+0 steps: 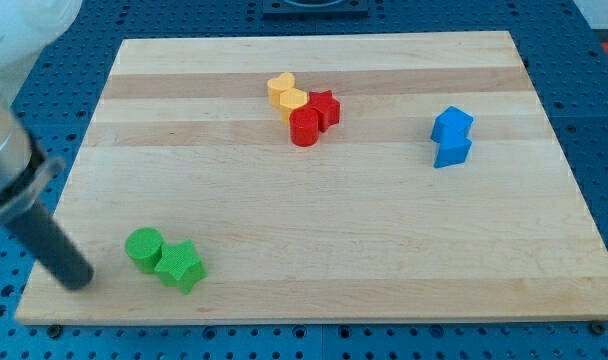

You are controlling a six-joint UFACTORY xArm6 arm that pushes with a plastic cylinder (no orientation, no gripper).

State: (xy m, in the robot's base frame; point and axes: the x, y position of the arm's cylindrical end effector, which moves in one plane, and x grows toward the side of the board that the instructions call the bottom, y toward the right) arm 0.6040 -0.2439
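The arm comes in from the view's left edge, a large pale body blurred at the top-left corner, narrowing into a grey cylindrical collar. From that collar a straight dark rod (49,245) slants down and toward the view's right. Its lower end, my tip (81,281), sits low on the view's left side, near the bottom. The rod looks stubby and thick from this angle, matte black along its whole visible length. I cannot tell from here whether the tip actually meets the surface beneath it or rides just above.
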